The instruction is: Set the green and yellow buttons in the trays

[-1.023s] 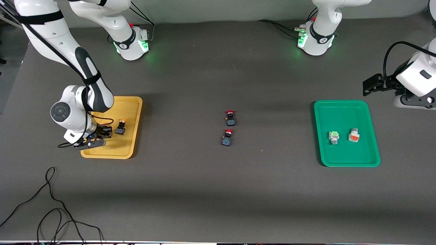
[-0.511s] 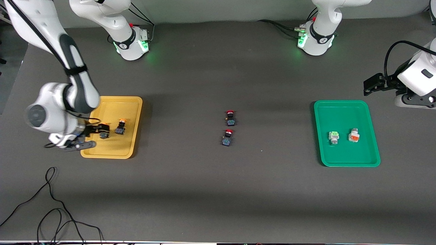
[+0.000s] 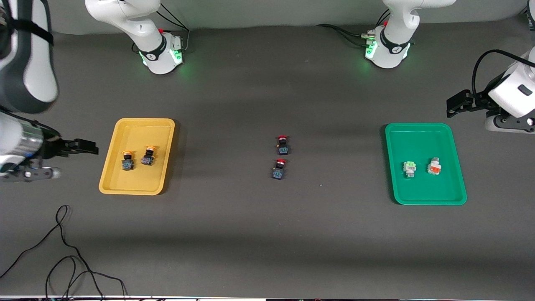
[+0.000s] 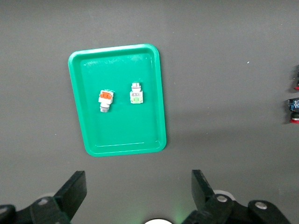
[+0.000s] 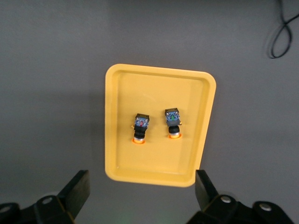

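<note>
The mustard yellow tray (image 3: pixel 142 182) lies toward the right arm's end of the table and holds two yellow-capped buttons (image 3: pixel 127 161) (image 3: pixel 148 155) side by side. The right wrist view shows the tray (image 5: pixel 154 88) and both buttons (image 5: pixel 140 127) (image 5: pixel 173 122). My right gripper (image 3: pixel 83 147) (image 5: pixel 141 186) is open and empty, raised over bare table beside that tray. The bright green tray (image 3: pixel 418 138) (image 4: pixel 121 130) holds the green-faced white button (image 3: pixel 409 168) (image 4: pixel 136 93). My left gripper (image 3: pixel 457 102) (image 4: pixel 138 186) is open and empty, waiting raised beside the green tray.
Two red-capped black-and-blue buttons (image 3: pixel 283 145) (image 3: pixel 279 169) lie at mid-table. An orange-faced white switch (image 3: pixel 434 166) (image 4: pixel 105 99) lies in the green tray beside the green button. A black cable (image 3: pixel 62 251) loops on the table near the front camera, at the right arm's end.
My right gripper let go of the second yellow-capped button in the yellow tray, then rose and drew off the tray toward the right arm's end. The left arm stayed put.
</note>
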Action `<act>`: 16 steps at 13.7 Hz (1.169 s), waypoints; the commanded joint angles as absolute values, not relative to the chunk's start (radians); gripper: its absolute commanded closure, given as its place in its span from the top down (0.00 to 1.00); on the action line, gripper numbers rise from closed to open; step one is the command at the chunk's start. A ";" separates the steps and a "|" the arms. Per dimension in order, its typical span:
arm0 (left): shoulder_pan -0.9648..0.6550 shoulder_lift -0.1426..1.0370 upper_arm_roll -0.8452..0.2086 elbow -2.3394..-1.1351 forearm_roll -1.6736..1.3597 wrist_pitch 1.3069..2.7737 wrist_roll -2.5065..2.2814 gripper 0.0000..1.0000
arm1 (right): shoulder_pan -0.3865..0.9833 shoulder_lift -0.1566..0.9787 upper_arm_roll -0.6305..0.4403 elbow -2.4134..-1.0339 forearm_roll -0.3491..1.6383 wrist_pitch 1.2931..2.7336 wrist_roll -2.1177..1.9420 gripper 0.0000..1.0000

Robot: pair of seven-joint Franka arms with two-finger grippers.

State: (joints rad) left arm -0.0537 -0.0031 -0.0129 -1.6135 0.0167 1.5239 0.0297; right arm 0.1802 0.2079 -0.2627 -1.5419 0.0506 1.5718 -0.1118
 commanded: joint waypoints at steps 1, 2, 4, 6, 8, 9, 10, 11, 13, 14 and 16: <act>-0.064 -0.031 -0.002 -1.626 0.008 1.511 0.028 1.00 | 0.158 0.221 -0.261 -1.393 0.063 1.435 -0.084 1.00; -0.064 -0.031 -0.002 -1.626 0.008 1.511 0.029 1.00 | 0.156 0.210 -0.268 -1.356 0.061 1.383 -0.086 1.00; -0.064 -0.031 -0.002 -1.626 0.009 1.509 0.029 1.00 | 0.158 0.193 -0.256 -1.286 0.007 1.269 -0.094 1.00; -0.066 -0.031 -0.002 -1.626 0.009 1.509 0.029 1.00 | 0.172 0.195 -0.242 -1.262 -0.052 1.224 -0.091 1.00; -0.066 -0.031 -0.002 -1.626 0.009 1.509 0.029 1.00 | 0.137 0.161 -0.201 -1.272 -0.043 1.220 -0.059 1.00; -0.066 -0.031 -0.002 -1.626 0.009 1.509 0.029 1.00 | 0.126 0.153 -0.201 -1.275 -0.041 1.226 -0.046 1.00; -0.066 -0.031 -0.002 -1.626 0.009 1.509 0.029 1.00 | 0.130 0.132 -0.201 -1.276 -0.046 1.238 -0.045 1.00; -0.066 -0.031 -0.002 -1.626 0.009 1.509 0.029 1.00 | 0.135 0.111 -0.198 -1.299 -0.051 1.279 -0.035 1.00; -0.066 -0.031 -0.002 -1.626 0.009 1.509 0.029 1.00 | 0.155 0.060 -0.198 -1.366 -0.041 1.336 0.007 1.00; -0.067 -0.029 -0.002 -1.626 0.009 1.509 0.028 1.00 | 0.155 0.025 -0.198 -1.424 -0.035 1.391 0.017 1.00; -0.066 -0.029 -0.002 -1.626 0.009 1.509 0.029 1.00 | 0.155 -0.043 -0.198 -1.532 -0.009 1.491 0.017 1.00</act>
State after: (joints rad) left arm -0.0538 -0.0033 -0.0128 -1.6134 0.0167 1.5237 0.0298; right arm 0.1489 0.0596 -0.2027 -1.3814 -0.0280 1.3967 -0.0153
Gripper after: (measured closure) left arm 0.000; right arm 0.000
